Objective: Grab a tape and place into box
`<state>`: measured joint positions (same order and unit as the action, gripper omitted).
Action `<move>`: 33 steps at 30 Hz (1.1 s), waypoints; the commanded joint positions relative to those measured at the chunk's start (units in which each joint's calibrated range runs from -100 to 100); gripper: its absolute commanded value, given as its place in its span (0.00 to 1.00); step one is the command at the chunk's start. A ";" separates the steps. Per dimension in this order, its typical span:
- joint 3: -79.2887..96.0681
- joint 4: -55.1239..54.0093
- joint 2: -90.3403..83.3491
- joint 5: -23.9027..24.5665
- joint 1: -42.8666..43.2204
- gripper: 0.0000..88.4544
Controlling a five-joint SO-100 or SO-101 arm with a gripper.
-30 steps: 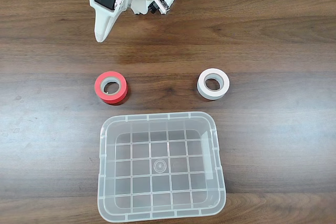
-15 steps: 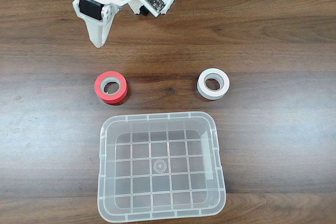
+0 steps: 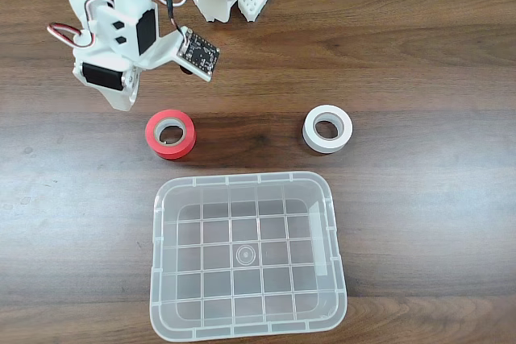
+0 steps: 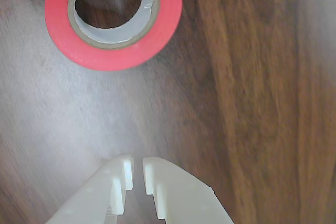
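Two rolls lie on the wooden table [image 3: 419, 54] in the fixed view: the red tape [image 3: 170, 133] and a white tape roll [image 3: 327, 129], well apart from each other, with the clear box [image 3: 248, 257] below them and nothing resting on its grid bottom. The gripper [image 3: 122, 102] hangs just up and left of the tape in that view, its white tip close beside the roll's edge but not on it; the white roll sits far off to its right and the box down and to the right.

The fixed view hides how the fingers stand, since they overlap from above. The wrist view settles it: the gripper [image 4: 137, 167] has its two white fingertips [image 4: 122, 169] drawn nearly together with only a thin slit between them, nothing held. There the tape [image 4: 113, 19] lies flat ahead of the tips, toward the upper left, with bare table between. That close view also shows the roll's grey-white core and the wood through its hole, which the fixed view gives only small.
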<state>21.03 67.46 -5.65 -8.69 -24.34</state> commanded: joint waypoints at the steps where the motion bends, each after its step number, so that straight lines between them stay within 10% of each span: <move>1: -6.53 -0.42 5.49 -0.38 2.47 0.01; 13: -11.79 -5.04 14.10 -0.06 7.01 0.03; 22: -11.44 -3.93 14.34 0.04 7.01 0.33; 33: -10.74 -1.53 17.96 1.04 7.81 0.33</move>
<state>14.17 63.39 11.59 -8.79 -17.28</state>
